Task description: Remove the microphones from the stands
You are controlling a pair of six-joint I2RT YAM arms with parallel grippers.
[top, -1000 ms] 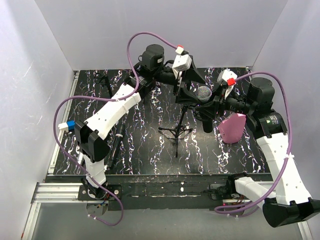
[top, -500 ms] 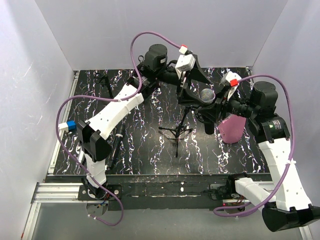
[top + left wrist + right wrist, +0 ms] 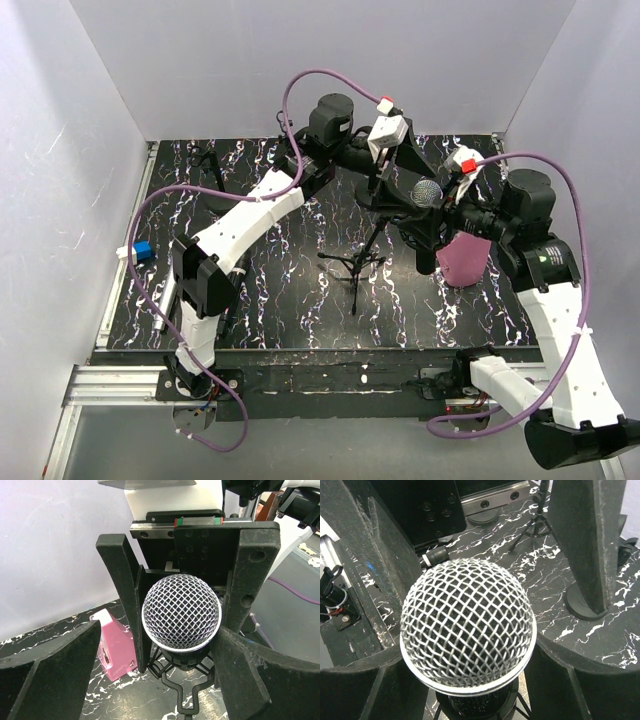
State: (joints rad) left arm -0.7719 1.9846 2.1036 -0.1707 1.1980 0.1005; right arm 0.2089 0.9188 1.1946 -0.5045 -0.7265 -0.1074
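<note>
Top view overhead; wrist views close on microphone (image 3: 181,615).

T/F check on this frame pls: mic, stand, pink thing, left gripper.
1. The microphone lies flat on the table. False: it sits atop the stand, off the table.
2. The stand is upright on its spread legs. True.
3. A pink object stands on the table. True.
4. The left gripper is shut. False: it is open, with a finger on either side of the microphone.
</note>
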